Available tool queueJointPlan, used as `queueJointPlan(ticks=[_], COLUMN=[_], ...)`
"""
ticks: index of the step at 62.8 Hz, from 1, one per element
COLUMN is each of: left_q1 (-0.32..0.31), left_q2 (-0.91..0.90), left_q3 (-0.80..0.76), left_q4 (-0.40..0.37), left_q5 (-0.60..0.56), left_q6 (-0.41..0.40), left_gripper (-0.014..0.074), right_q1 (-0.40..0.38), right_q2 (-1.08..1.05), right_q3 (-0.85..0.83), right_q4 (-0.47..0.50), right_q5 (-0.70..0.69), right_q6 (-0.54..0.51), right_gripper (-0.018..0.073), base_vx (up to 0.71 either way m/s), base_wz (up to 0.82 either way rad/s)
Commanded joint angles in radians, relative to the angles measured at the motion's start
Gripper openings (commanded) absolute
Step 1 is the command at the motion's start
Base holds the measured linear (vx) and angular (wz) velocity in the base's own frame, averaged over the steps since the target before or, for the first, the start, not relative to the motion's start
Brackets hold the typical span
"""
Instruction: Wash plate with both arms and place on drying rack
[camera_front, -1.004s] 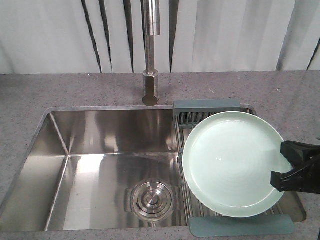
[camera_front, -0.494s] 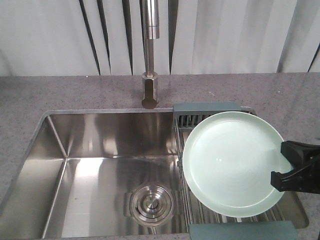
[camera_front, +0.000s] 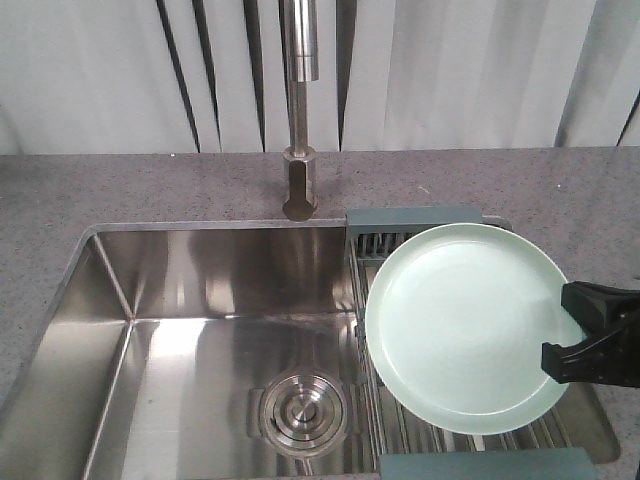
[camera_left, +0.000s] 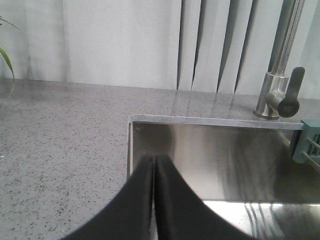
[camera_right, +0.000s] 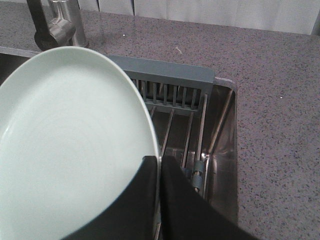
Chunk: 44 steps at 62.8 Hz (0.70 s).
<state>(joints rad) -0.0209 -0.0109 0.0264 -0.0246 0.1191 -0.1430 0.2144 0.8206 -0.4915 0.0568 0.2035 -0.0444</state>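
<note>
Pinching plate (camera_front: 465, 325) at rim with right end effector (camera_right: 159, 160), over drying rack (camera_front: 412, 216); edge grip probably to keep underside free for rods. Holding left end effector (camera_left: 154, 160) pressed together, empty, near sink (camera_left: 215, 150) corner.

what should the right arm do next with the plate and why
Probably carry the plate left, off the rack and over the sink under the faucet. The right gripper pinches its right rim above the rack, but the plate looks dry, no water runs, and the left gripper sits shut by the sink's left corner, so washing seems undone.
</note>
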Motion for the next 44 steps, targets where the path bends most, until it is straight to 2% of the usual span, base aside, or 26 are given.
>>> queueJointPlan(ticks=[1,44], left_q1=[-0.001,-0.001], left_q2=[-0.016,-0.016], left_q3=[0.015,0.015], left_q4=[-0.008,-0.008], left_q5=[-0.069,-0.069], left_q6=[-0.009,-0.009], left_gripper=[-0.0006,-0.0006], right_q1=[-0.003,-0.003], right_q2=[-0.011,-0.011], right_q3=[-0.029,-0.029], right_q4=[-0.003,-0.003], right_q5=[-0.078,-0.077], right_q6=[-0.007,-0.007], right_gripper=[-0.0008,-0.0008], base_vx=[0.01,0.0], base_wz=[0.0,0.0])
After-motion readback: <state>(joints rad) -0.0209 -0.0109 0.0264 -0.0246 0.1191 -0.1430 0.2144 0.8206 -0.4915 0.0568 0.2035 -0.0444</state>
